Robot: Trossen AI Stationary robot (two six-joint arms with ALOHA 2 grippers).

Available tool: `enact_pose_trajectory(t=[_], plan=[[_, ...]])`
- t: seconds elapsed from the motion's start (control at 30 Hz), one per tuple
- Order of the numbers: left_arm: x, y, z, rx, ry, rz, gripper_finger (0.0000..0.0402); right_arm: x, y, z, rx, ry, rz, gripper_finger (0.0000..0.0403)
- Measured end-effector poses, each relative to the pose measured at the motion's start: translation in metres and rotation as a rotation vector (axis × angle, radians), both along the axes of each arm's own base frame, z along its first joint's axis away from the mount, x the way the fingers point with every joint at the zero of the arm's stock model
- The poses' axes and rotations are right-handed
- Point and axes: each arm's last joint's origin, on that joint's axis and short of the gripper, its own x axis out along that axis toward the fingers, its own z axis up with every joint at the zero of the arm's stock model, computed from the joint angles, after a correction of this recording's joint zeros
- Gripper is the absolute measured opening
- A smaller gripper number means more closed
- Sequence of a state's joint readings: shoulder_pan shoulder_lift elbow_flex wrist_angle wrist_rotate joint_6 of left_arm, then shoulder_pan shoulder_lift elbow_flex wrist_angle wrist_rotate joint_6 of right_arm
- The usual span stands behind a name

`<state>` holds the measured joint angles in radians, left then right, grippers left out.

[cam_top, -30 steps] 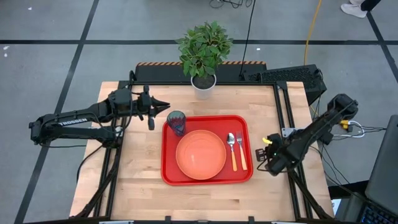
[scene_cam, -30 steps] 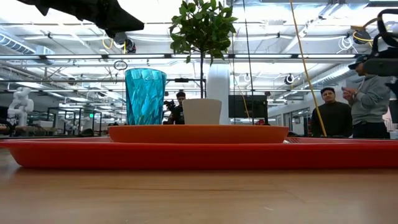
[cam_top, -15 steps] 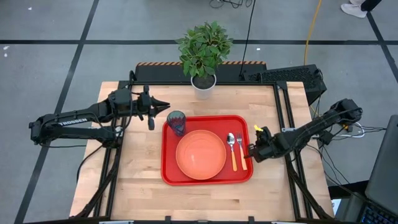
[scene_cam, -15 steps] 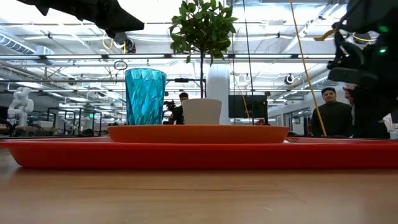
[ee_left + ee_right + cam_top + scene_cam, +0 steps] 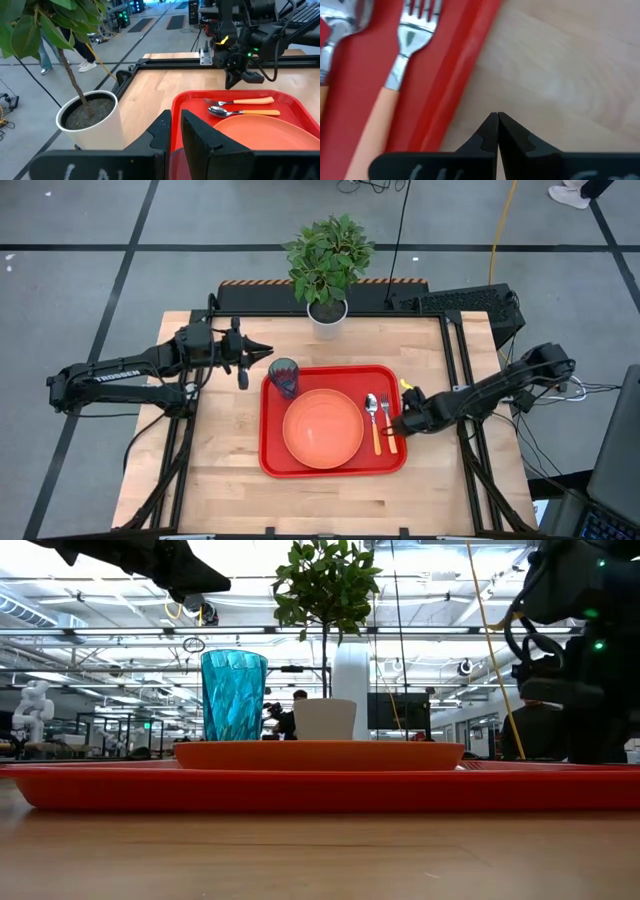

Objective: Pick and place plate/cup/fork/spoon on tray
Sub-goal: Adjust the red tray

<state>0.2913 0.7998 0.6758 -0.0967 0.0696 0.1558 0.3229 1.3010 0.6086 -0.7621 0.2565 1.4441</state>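
slim silver-tined, orange-handled fork (image 5: 388, 423) | lengthwise near-far, tines far, on bright red plastic tray (image 5: 275, 463) | right end effector (image 5: 401, 425) clenched empty, just right of it

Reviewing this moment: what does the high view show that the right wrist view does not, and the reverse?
Only the high view shows the cup standing on the tray's corner, the plate at its middle, the potted plant behind, and the left gripper hovering beside the cup. Only the right wrist view shows the right gripper's fingers pressed shut, above bare table just outside the tray rim. Both show the fork and spoon lying side by side inside the tray, fork nearer the rim, and the right gripper close by that edge.
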Motion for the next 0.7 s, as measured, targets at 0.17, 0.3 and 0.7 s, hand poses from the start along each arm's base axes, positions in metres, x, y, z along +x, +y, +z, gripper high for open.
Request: enact_pose_trajectory(t=[0.17,0.3,0.7], plan=[[0.000,0.000,0.000,0.001,0.000,0.000,0.0047,0.008,0.000,0.000,0.030,-0.055,0.031,0.0000],[0.000,0.000,0.000,0.001,0.000,0.000,0.0047,0.009,0.001,0.000,0.044,-0.062,0.035,0.0000],[0.000,0.000,0.000,0.001,0.000,0.000,0.0047,0.013,0.003,0.000,0.099,-0.097,0.037,0.0000]])
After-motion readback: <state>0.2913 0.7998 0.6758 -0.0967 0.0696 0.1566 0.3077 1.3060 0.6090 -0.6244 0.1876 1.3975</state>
